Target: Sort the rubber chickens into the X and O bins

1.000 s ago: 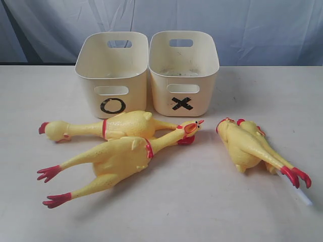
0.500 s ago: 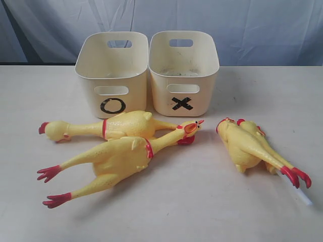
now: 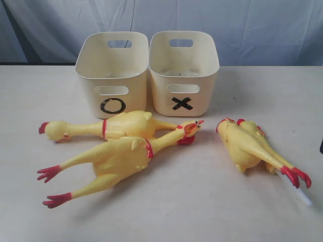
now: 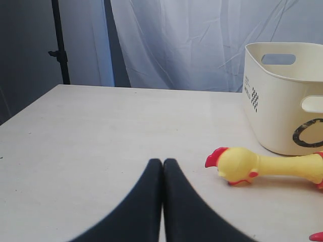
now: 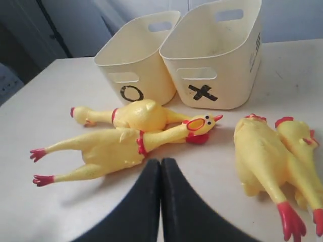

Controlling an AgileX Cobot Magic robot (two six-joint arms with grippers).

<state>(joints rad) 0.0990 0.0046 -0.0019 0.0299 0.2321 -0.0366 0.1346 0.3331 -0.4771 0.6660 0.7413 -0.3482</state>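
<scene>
Two cream bins stand side by side at the back, the O bin (image 3: pixel 91 85) on the left and the X bin (image 3: pixel 204 88) on the right. In front of them lie two long rubber chickens, one (image 3: pixel 123 125) with its head to the left and one (image 3: pixel 118 159) with its head (image 3: pixel 191 128) near the X bin. Two shorter chickens (image 3: pixel 242 146) lie together on the right. My left gripper (image 4: pixel 162 161) is shut and empty, short of a chicken's head (image 4: pixel 237 165). Also shut and empty, my right gripper (image 5: pixel 160 161) hovers high, well away from the long chickens (image 5: pixel 108 148).
A pale table (image 3: pixel 176 212) carries everything, with a blue-grey curtain (image 3: pixel 252 25) behind it. A dark stand (image 4: pixel 59 50) rises beyond the table's far left corner. A dark sliver (image 3: pixel 321 146) shows at the exterior view's right edge.
A dark sliver has appeared at the right edge of the exterior view. The chickens and bins have not moved.
</scene>
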